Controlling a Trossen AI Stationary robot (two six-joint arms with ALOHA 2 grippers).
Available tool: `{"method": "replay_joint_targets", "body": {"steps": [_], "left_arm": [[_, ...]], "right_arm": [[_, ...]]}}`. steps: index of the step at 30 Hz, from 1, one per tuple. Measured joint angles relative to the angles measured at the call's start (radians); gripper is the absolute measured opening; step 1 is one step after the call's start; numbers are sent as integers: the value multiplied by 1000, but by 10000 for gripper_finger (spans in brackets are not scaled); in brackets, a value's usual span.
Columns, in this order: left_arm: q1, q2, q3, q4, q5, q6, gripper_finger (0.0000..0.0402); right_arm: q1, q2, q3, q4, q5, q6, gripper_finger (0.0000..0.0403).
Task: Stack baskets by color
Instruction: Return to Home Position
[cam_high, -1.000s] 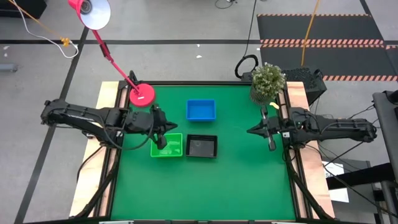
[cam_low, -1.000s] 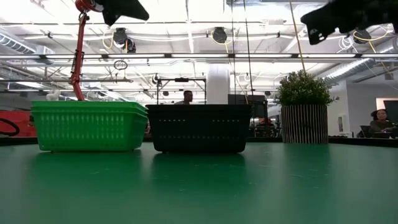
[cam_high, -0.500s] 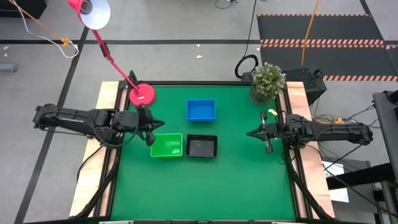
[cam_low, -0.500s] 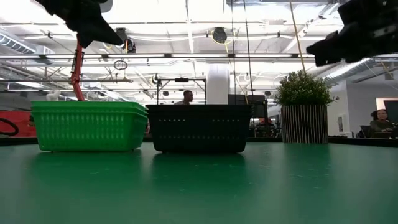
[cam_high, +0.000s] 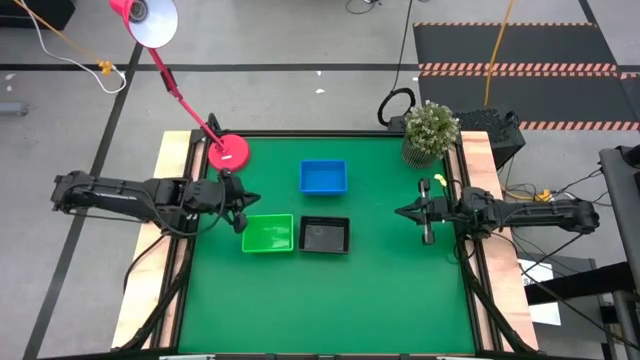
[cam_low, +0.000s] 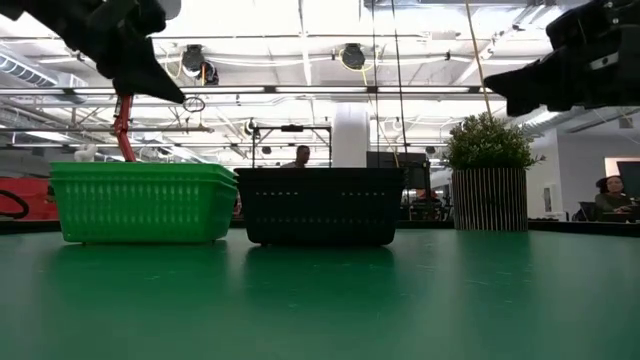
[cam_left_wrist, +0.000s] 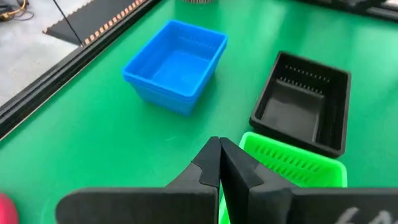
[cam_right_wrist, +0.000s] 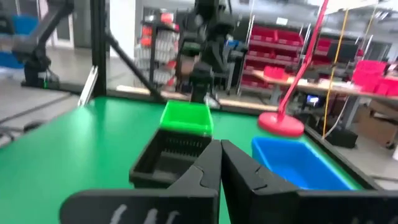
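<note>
Seen from above, three piles sit in the middle of the green tabletop (cam_high: 380, 300). The black baskets (cam_high: 325, 235) lie near the centre. The green baskets (cam_high: 268, 234) are just beside them at 9 o'clock, and the blue baskets (cam_high: 323, 177) stand apart at 12 o'clock. Each pile has its long axis running from 9 to 3 o'clock, with the open side up.

The left gripper (cam_left_wrist: 218, 152) is closed and empty, its fingertips pressed together. It hovers at the left edge of the tabletop, at about 10 o'clock from the green baskets and near the pink lamp base (cam_high: 228, 153), pointing toward 3 o'clock. The right gripper (cam_right_wrist: 219, 149) is also closed on nothing. It hangs at the right edge, well apart from the black baskets at their 3 o'clock, and points toward 9 o'clock. A potted plant (cam_high: 431, 130) stands at 12 o'clock from it.

The low view shows only the green and black piles, side by side with their long sides facing the camera. The blue pile is hidden behind the black one. That view also shows both grippers well above the tabletop, which the overhead view does not show. The left wrist view shows stepped rims on the side of the blue pile and the black pile's mesh wall. The right wrist view looks across all three piles to the left arm beyond them.
</note>
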Motion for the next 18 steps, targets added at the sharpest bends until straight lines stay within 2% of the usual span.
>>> {"method": "replay_joint_targets", "body": {"steps": [10, 18], "left_arm": [[0, -154, -75, 35, 1, 29, 4], [1, -290, -124, 30, -4, 58, 4]], "right_arm": [[-14, -55, -2, -3, 26, -53, 0], [-84, -101, -3, -2, 52, -90, 0]]}}
